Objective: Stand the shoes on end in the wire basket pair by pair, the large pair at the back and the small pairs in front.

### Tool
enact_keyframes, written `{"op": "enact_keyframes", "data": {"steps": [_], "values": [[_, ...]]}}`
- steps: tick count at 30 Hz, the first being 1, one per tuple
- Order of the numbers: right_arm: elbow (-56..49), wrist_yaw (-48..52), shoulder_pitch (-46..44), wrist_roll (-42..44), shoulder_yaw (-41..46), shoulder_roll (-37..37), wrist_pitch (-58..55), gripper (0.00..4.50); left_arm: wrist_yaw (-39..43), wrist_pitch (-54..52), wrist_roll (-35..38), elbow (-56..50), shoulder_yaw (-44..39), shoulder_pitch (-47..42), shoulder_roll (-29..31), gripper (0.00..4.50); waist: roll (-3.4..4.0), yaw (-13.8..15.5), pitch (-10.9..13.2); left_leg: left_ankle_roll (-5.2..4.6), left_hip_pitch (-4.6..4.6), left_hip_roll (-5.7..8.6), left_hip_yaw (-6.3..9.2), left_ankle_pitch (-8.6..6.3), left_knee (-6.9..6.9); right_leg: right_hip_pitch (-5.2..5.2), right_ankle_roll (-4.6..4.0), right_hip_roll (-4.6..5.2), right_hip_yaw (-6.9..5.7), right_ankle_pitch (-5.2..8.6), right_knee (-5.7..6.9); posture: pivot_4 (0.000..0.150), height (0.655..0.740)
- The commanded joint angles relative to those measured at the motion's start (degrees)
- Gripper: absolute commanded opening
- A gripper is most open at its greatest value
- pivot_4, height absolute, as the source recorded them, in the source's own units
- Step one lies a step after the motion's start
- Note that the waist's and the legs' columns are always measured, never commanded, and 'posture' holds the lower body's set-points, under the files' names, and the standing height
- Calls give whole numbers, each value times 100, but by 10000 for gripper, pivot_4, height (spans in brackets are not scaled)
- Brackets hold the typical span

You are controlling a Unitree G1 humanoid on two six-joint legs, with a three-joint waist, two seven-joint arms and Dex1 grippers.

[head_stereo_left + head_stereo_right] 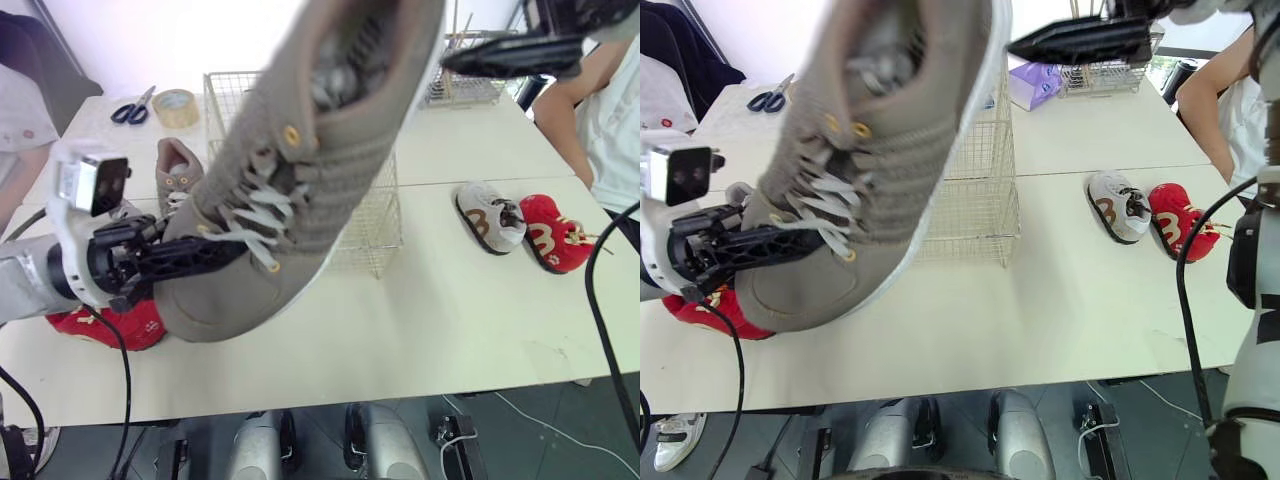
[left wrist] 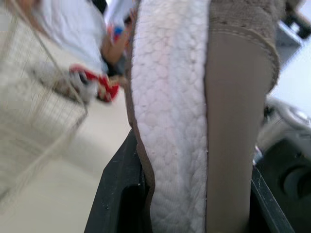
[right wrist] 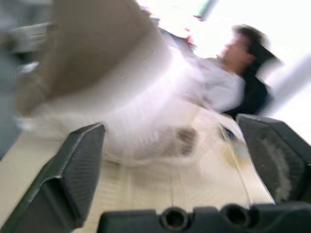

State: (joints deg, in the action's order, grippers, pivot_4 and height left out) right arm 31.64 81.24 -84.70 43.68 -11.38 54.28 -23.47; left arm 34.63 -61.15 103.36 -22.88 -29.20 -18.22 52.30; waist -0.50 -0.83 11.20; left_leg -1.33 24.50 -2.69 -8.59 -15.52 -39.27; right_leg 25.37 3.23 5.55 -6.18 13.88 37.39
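A large grey-brown shoe (image 1: pixel 320 140) with white laces hangs high over the table, heel uppermost. My left gripper (image 1: pixel 200 255) is shut on its toe end; in the left wrist view the white sole (image 2: pixel 170 121) sits clamped between the fingers (image 2: pixel 116 194). Its mate (image 1: pixel 176 172) stands on the table left of the wire basket (image 1: pixel 375 225). A small red shoe (image 1: pixel 110 325) lies beneath my left arm. A small white-and-brown shoe (image 1: pixel 490 215) and another red one (image 1: pixel 550 232) lie at the right. My right gripper (image 1: pixel 470 58) hovers open beside the raised heel, holding nothing.
Scissors (image 1: pixel 132 108) and a tape roll (image 1: pixel 176 107) lie at the back left. A second wire rack (image 1: pixel 465 85) and a purple bag (image 1: pixel 1035 82) stand at the back. One person sits at the right edge (image 1: pixel 610 110), another at the left (image 1: pixel 20 120).
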Motion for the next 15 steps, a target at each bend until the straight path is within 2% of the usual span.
{"op": "enact_keyframes", "data": {"steps": [1,4,8,11,15], "values": [[-341,-754,533,976,1246,-116,-1600,44655,-495,858,102,-167,-323,-71,-388,9531,-1,23,-1,2,-3,0,5,1,0,-6,0,-1,-5,0,0,1500,7400],[-886,-1428,1154,1750,1964,-611,-2618,44655,-645,1196,-71,-166,-104,-350,-666,9531,-1,16,-2,4,-9,0,13,3,-1,-20,-2,-4,-14,-2,0,1500,7400],[-1774,-2257,1858,2484,2428,-1419,-3399,44655,-652,1471,-387,21,272,-875,-1002,9531,-1,19,-3,5,-9,-1,14,6,-1,-19,-1,-18,-17,-2,5,1500,7400],[-2127,-2770,2032,2970,2627,-1940,-3780,44655,-467,1515,-633,263,462,-1188,-1106,9531,-1,23,-3,6,-7,-2,15,7,0,-18,0,-32,-18,-2,5,1500,7400],[-2413,-3121,2147,3125,2675,-2315,-3946,44655,-129,1470,-954,621,613,-1526,-1121,9531,-2,35,-4,5,-6,-2,16,7,-1,-20,3,-39,-18,-4,0,1500,7400]]}}
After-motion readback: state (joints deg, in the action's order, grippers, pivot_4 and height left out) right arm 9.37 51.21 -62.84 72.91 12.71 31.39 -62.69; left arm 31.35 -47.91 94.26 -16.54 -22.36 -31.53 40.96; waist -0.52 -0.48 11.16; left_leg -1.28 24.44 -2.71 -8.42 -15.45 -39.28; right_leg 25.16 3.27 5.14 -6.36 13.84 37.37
